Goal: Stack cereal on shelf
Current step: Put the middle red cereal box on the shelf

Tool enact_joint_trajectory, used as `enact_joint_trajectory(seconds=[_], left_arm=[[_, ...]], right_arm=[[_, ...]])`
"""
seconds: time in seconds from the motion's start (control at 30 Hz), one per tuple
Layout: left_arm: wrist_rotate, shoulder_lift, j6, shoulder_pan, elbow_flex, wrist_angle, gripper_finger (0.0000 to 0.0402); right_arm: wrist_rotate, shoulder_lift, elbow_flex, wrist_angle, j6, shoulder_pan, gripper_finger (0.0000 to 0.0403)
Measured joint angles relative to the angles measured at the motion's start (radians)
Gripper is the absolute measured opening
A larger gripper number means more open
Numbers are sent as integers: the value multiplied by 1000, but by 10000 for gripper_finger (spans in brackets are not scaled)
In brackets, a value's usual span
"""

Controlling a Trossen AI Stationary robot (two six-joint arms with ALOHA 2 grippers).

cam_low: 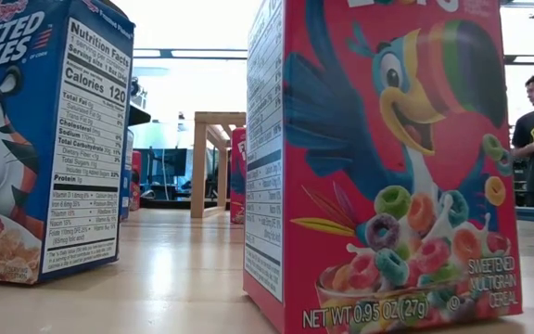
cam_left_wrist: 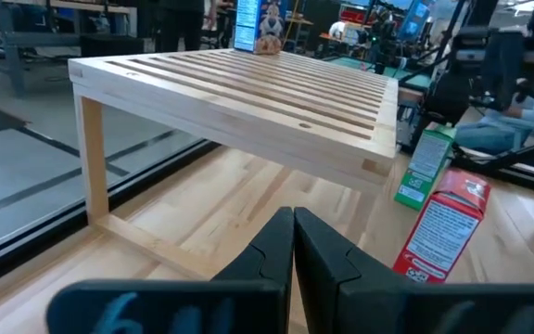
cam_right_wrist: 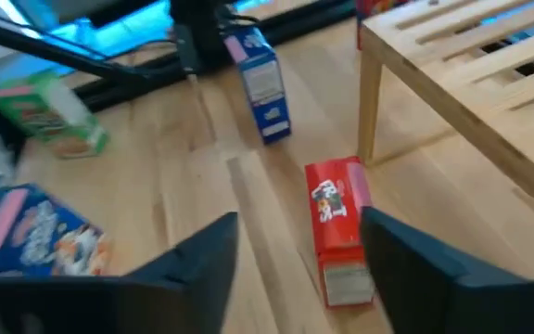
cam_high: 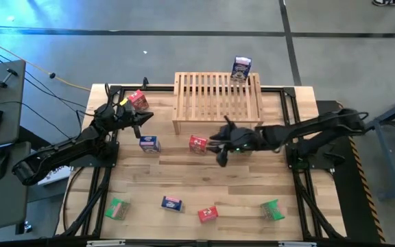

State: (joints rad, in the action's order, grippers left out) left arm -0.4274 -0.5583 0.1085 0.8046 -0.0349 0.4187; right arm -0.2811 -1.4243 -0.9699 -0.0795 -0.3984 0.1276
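1 blue box [cam_high: 241, 68] stands on the shelf [cam_high: 218, 103] at upper centre. Right gripper [cam_high: 219, 145] gapes, released, above a red box [cam_high: 198, 144]; left gripper [cam_high: 140, 117] is clenched, empty.

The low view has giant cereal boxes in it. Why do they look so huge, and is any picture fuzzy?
Low view: the red box and blue box sit right by the camera, so they look giant. Right wrist view: smeared; the red box and open right gripper look soft.
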Motion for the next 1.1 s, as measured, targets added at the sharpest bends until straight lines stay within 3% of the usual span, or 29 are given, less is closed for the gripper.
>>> enact_joint_trajectory(seconds=[0.17, 0.6, 0.9, 1.1], left_arm=[[0, 0, -1, 0, 0, 0, 5], [0, 0, -15, 0, 0, -3, 5], [0, 0, -16, 0, 1, -4, 5], [0, 0, -15, 0, 1, -4, 5]], right_arm=[[-8, -141, -138, -87, -4, -14, 287], [27, -453, -554, -607, -13, -90, 293], [105, -526, -604, -642, 8, -110, 292], [134, -527, -591, -642, -13, -122, 265]])
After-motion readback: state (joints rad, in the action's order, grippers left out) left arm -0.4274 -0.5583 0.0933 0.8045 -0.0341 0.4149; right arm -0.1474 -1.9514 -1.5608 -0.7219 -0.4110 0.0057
